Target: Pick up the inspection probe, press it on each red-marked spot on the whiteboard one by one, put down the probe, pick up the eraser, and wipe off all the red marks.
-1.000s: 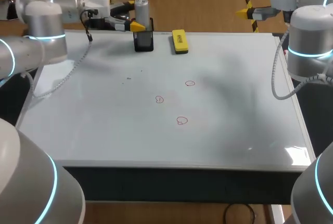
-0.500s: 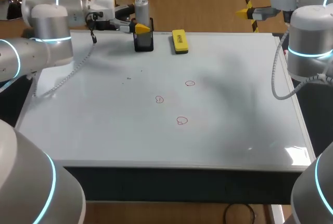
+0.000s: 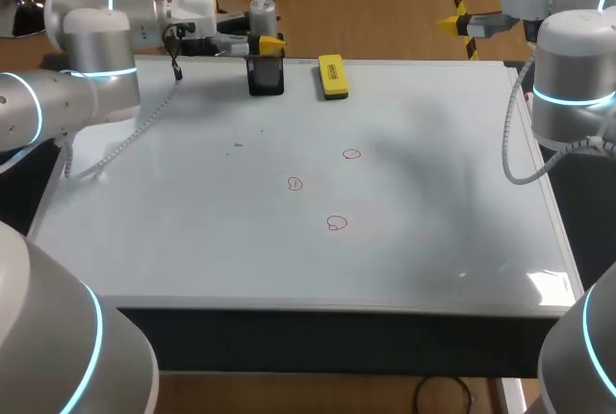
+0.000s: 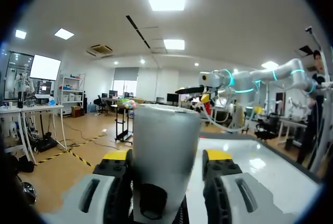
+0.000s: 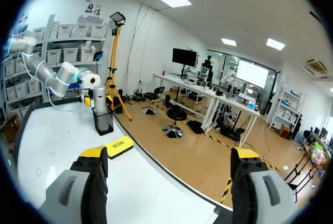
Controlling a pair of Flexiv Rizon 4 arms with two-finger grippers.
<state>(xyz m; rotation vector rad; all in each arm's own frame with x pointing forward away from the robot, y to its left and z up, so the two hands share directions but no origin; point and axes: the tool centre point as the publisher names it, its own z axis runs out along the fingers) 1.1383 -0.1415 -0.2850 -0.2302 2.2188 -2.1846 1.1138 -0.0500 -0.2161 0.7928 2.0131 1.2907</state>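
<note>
Head view: at the upper left of the frame the left gripper [image 3: 265, 43] reaches in level to the inspection probe [image 3: 261, 12], a grey cylinder standing upright in the black holder [image 3: 266, 79] at the far edge of the whiteboard [image 3: 192, 231]. The yellow eraser [image 3: 332, 75] lies just right of the holder. Three red marks sit mid-frame: upper mark [image 3: 351, 154], middle mark [image 3: 295, 183], lower mark [image 3: 336, 223]. The step in hand looks like the grasp on the probe; it would go best with the fingers centred on the cylinder, a firm squeeze, then a straight lift so the holder is not tipped

Left wrist view: the probe fills the space between the fingers; one pad seems against it, a thin gap shows at the other, so I judge the grip not yet closed

Right wrist view: the right gripper [image 5: 169, 153] hangs spread wide, holding nothing, well apart from the eraser and holder ahead of it
</note>
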